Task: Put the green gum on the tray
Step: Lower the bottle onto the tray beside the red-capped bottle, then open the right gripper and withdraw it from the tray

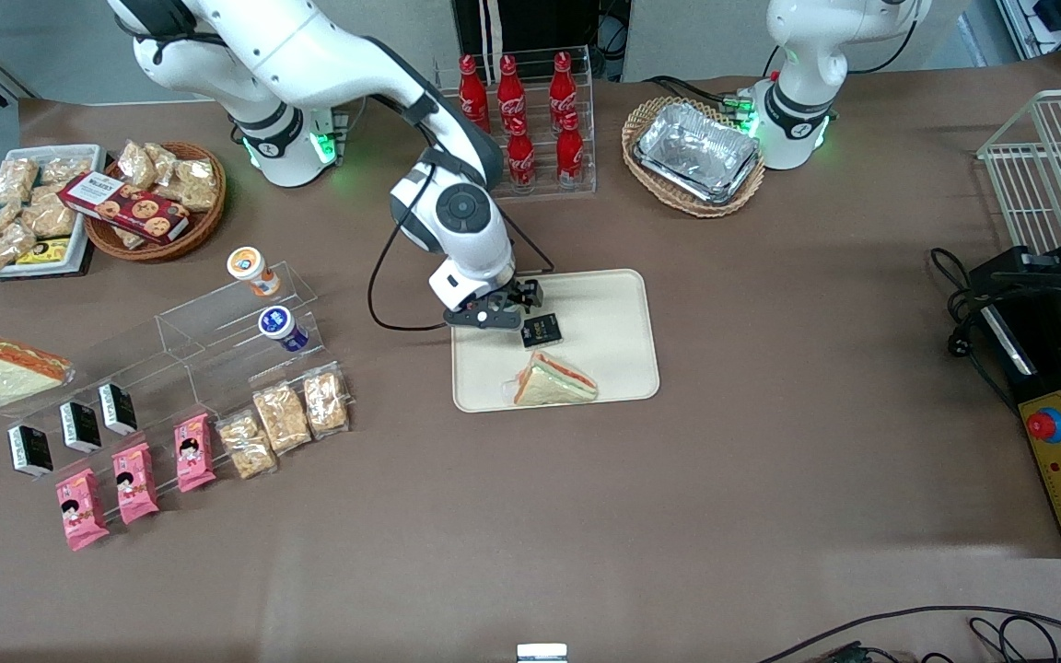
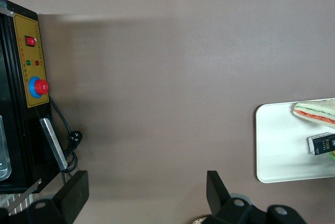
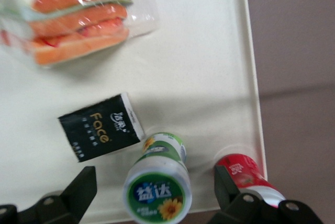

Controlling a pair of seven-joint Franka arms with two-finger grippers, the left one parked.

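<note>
The claw (image 3: 152,192) hangs over the tray (image 1: 613,313), low above the corner nearest the working arm's base, with its two fingers (image 3: 78,190) spread apart and nothing pinched between them. Between those fingers, in the wrist view, the green gum (image 3: 158,179) stands on the tray's surface, its green-rimmed lid facing up toward the camera; the fingers stand clear of it on either side.

Just beside the gum lies a small black packet (image 1: 542,330), flat on the tray and turned at an angle. From the tray's middle in the front view, that packet sits at about nine o'clock, and a wrapped sandwich (image 1: 553,380) lies at about seven o'clock, nearer the front camera.

Off the tray, on the brown bench (image 1: 770,442), a clear stepped rack (image 1: 217,336) toward the working arm's end holds a blue-lidded jar (image 1: 282,327) and an orange-labelled jar (image 1: 250,269).
</note>
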